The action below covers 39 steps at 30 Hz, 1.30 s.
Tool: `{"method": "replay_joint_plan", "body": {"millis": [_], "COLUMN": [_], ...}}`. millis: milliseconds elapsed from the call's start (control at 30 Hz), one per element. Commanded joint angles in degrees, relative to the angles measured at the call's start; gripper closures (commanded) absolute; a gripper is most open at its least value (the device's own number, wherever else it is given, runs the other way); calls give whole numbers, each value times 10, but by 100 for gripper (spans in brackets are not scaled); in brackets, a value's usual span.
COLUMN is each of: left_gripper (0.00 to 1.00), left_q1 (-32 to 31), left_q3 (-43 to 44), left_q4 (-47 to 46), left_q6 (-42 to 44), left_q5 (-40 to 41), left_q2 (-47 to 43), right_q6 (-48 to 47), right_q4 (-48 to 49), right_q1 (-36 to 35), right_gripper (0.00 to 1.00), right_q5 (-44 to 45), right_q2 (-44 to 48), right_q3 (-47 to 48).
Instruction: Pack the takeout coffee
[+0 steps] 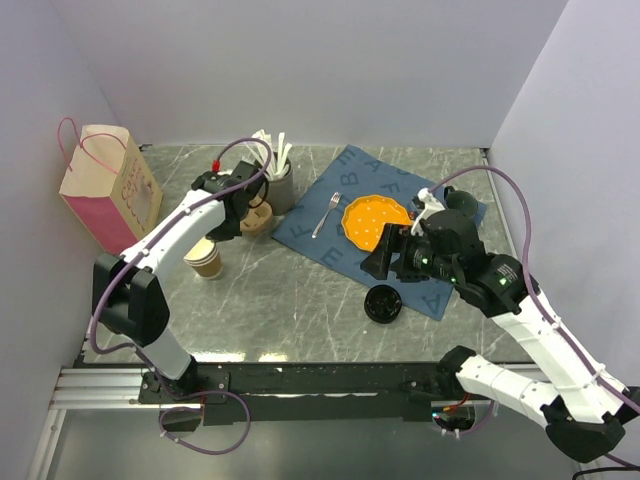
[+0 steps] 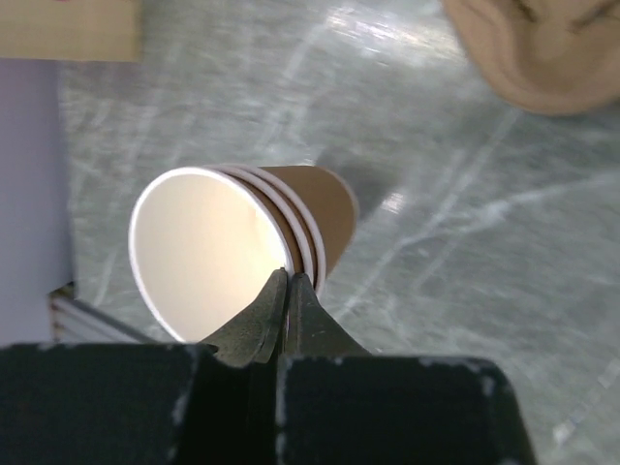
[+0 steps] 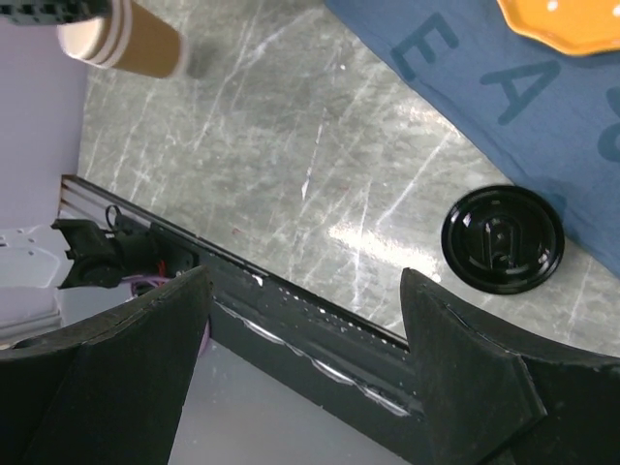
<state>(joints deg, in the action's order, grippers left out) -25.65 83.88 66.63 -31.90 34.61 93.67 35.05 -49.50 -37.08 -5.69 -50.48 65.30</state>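
A stack of lidless brown paper cups (image 2: 208, 252), pale inside and showing three white rims, is held above the grey marbled table (image 2: 465, 271). The left gripper (image 2: 288, 286) is gripping the stack's near rim, its dark fingers pressed together. A tan rounded object (image 2: 542, 48) is lying well beyond the stack, to its right.

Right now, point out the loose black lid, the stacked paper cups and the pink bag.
loose black lid (image 3: 503, 238): right wrist view, centre of its top.
stacked paper cups (image 2: 208, 254): left wrist view, pale inside of the top cup.
pink bag (image 1: 100, 200): top external view, middle of its front face.
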Motion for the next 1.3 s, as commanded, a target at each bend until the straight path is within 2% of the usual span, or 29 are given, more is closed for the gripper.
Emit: {"method": "replay_joint_plan", "body": {"millis": [0, 67, 133, 200, 233, 267, 433, 500, 533, 633, 1033, 1267], "left_gripper": [99, 99, 99, 99, 99, 99, 99, 99, 99, 99, 99, 99], "left_q1": [12, 12, 12, 12, 13, 13, 16, 23, 25, 29, 30, 30], "left_q3": [22, 37, 32, 12, 6, -1, -39, -46, -45, -34, -37, -35], "left_q4": [-36, 0, 7, 2, -1, 0, 10, 9, 10, 13, 13, 10], "left_q6": [16, 1, -2, -4, -5, -6, -21, -27, -32, -40, -51, -54], "left_q5": [-113, -120, -133, -149, -156, -159, -173, -185, -196, -207, -222, -227], "left_q2": [-31, -19, -20, -39, -45, -49, -64, -71, -72, -77, -99, -104], "right_q6": [-2, 35, 82, 131, 140, 145, 162, 186, 217, 256, 282, 288], "right_q4": [103, 149, 254, 355, 386, 406, 471, 514, 566, 618, 544, 498], "right_q1": [3, 3, 2, -1, -3, -7, -51, -61, -70, -89, -104, -106], "right_gripper": [14, 16, 18, 27, 29, 32, 33, 34, 35, 37, 44, 45], "right_q5": [-19, -27, -70, -122, -137, -151, -169, -183, -193, -206, -216, -224], "right_q2": [-19, -50, -99, -142, -193, -219, -384, -421, -448, -491, -584, -624], "right_q3": [-13, -32, -50, -68, -68, -55, 21, 34, 33, 44, 148, 201]}}
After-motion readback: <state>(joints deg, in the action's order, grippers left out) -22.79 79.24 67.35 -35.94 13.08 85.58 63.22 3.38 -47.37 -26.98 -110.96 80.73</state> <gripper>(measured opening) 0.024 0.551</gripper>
